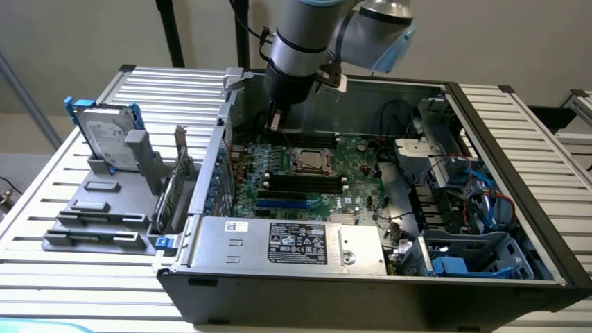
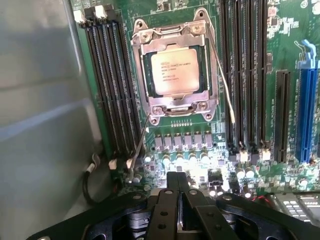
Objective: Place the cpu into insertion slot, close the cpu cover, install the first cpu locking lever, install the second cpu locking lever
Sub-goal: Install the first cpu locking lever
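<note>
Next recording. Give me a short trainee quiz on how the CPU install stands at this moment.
1. True or false: the cpu lies under the closed cpu cover.
2. The end effector is: A) open; B) shut, holding nothing; C) shut on the cpu.
3. Fill in: ____ thin wire levers angle away from the cpu cover.
Key: 1 true; 2 B; 3 two.
</note>
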`<state>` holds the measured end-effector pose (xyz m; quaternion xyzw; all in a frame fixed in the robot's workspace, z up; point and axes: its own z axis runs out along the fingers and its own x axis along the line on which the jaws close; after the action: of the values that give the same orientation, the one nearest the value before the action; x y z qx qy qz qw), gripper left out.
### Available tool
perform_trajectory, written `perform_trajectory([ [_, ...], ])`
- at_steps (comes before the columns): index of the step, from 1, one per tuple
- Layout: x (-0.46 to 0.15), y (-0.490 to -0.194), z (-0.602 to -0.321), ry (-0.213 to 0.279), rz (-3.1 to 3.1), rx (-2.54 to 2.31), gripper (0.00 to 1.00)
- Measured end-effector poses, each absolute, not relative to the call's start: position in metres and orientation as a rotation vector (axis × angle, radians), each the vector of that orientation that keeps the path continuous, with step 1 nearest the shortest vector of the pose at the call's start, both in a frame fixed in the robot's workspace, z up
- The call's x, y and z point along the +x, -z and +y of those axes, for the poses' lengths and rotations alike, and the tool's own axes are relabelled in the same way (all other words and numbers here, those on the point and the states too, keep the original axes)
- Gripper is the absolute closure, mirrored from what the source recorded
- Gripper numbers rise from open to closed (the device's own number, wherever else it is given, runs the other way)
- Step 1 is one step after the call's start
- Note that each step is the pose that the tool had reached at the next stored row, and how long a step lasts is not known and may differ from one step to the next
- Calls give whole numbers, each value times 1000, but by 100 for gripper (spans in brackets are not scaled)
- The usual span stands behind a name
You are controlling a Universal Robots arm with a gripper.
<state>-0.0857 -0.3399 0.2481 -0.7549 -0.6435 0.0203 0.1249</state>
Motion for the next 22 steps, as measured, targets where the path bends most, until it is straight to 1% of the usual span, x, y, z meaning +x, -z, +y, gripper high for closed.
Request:
perform_trajectory([
  [8, -86, -248, -340, -38, -1757, -2290, 89],
  [17, -87, -248, -340, 10, -1657, -2325, 89],
  [22, -87, -248, -340, 19, -1598, -2359, 89],
])
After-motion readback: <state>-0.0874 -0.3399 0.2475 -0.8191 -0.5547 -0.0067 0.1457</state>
